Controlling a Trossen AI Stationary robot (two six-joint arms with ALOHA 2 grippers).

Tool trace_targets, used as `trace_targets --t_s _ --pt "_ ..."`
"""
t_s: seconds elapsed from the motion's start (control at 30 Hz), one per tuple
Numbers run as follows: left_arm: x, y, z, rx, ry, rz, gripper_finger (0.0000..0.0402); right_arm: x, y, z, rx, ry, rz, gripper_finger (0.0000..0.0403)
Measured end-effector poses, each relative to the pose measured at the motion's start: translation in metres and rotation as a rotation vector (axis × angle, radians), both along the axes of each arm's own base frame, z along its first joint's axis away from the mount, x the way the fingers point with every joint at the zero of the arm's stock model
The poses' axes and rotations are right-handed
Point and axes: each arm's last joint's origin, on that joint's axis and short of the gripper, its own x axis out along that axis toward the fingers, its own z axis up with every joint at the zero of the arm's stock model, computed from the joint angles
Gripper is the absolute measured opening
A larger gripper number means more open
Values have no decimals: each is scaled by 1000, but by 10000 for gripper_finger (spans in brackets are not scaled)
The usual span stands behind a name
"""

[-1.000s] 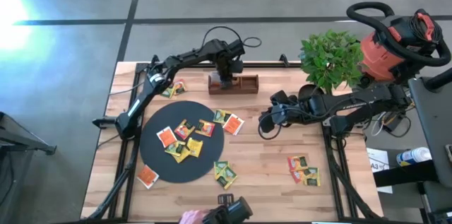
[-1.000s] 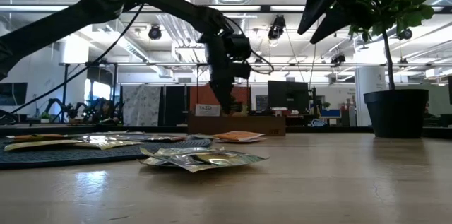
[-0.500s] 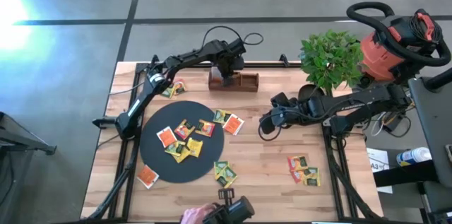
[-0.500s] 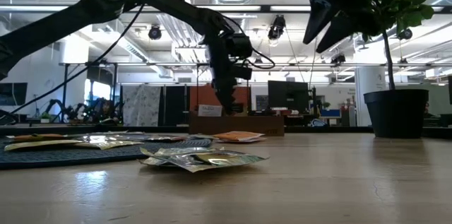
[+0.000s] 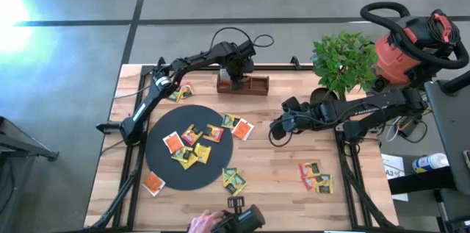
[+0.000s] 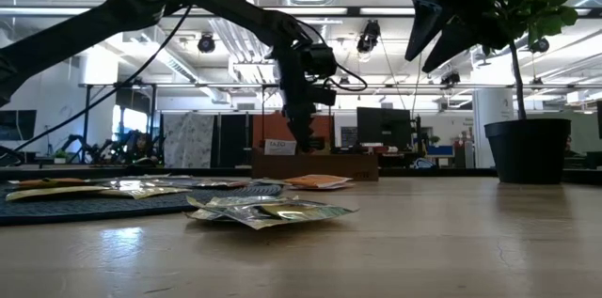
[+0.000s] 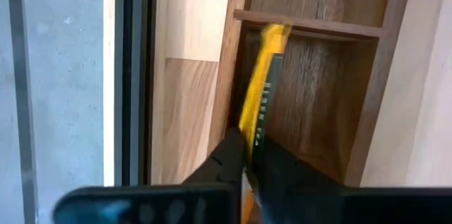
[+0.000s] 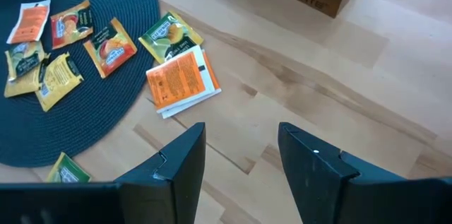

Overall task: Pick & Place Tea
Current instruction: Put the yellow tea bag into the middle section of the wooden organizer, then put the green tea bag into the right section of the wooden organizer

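Note:
A brown wooden tray (image 5: 253, 84) stands at the table's far edge. My left gripper (image 5: 235, 79) hangs over its middle compartment (image 7: 318, 97), pointing steeply down, shut on a yellow tea packet (image 7: 263, 75) that stands on edge inside. Several more tea packets (image 5: 192, 145) lie on the black disc (image 5: 165, 163). Others lie beside it (image 5: 242, 128), near the front edge (image 5: 233, 180) and at the right (image 5: 316, 176). My right gripper (image 5: 275, 128) hovers open above bare wood right of the disc, with nothing between its fingers (image 8: 183, 157). My left gripper pinches the yellow packet's near end (image 7: 253, 136) between its two fingers, one on each flat face. The fingers come from above, slanting toward the near edge. The packet stands on edge along the compartment's left wall, its far end (image 7: 274, 33) at the divider.
A potted plant (image 5: 344, 60) stands at the far right corner, close behind my right arm. A person's hand (image 5: 198, 224) and a dark camera (image 5: 242, 218) sit at the near edge. Bare wood lies between the tray and the right-hand packets.
My left gripper has tipped a little at the wrist while staying over the tray's middle compartment, still on the yellow packet.

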Motion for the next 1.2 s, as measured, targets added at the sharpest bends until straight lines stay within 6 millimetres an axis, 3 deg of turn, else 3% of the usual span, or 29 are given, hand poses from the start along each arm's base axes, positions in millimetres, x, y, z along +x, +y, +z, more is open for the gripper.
trace_targets --t_s 0.27,0.63,0.77,1.0,1.2 --pt "1 3 14 86 -3 15 95 0 0 0 13 -4 7 176" --pt "4 6 34 173 -44 30 98 1 1 1 16 -15 8 176" --pt "5 -1 40 171 -36 68 98 1 1 1 14 -14 12 176" --pt "12 -50 58 52 -47 52 98 1 1 0 5 3 51 176" --pt "39 -125 68 -73 -147 -111 98 1 7 -1 125 45 197 176"
